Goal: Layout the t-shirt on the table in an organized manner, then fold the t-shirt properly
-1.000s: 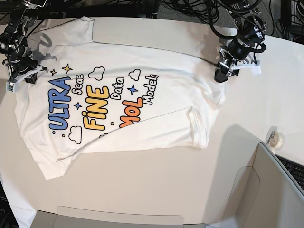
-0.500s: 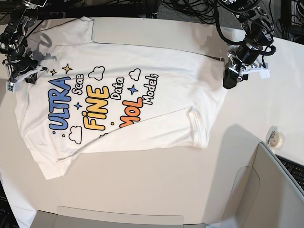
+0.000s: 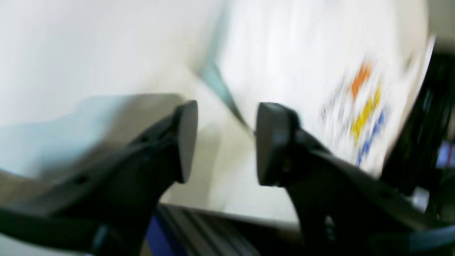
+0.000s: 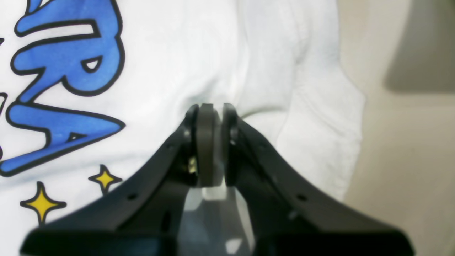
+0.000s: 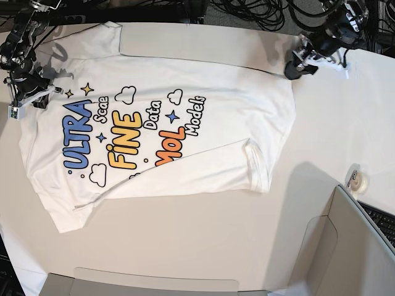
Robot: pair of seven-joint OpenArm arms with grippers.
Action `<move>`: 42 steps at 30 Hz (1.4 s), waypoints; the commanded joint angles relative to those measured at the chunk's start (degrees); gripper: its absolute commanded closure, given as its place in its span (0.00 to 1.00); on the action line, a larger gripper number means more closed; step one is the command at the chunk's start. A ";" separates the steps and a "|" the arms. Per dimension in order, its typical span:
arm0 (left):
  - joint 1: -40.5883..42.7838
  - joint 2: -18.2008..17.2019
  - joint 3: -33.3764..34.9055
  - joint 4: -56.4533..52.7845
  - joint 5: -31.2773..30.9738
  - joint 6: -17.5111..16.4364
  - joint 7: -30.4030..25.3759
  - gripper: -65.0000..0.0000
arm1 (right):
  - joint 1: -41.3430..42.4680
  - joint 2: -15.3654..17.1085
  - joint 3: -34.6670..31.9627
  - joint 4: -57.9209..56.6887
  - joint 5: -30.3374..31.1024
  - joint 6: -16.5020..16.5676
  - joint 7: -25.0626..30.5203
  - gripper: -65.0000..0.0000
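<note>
- Lying printed side up on the surface (image 5: pixel 185 246): t-shirt (image 5: pixel 203 123).
- Left gripper (image 3: pixel 225 140): released, empty.
- Right gripper (image 4: pixel 212 142): clenched over t-shirt fabric beside blue lettering.

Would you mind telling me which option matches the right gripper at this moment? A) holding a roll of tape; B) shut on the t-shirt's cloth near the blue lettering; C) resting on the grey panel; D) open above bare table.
B: in the right wrist view the right gripper has its jaws pressed together, pinching a fold of the t-shirt beside the blue lettering.
</note>
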 commanded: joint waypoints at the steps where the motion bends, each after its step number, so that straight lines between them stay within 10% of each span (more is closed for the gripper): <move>1: -1.12 -0.34 1.08 0.72 -1.34 -0.28 -1.07 0.55 | -1.63 -1.29 -1.09 -1.58 -2.15 1.15 -9.79 0.93; 30: -5.43 -2.09 15.32 -18.36 -1.78 3.32 -16.10 0.55 | -3.21 -1.29 -1.09 -1.49 -2.15 1.15 -9.79 0.93; 42: -10.17 -1.57 -1.91 -17.57 -11.27 2.97 -15.58 0.55 | -4.18 -1.29 -0.82 -1.58 -2.15 1.15 -9.70 0.93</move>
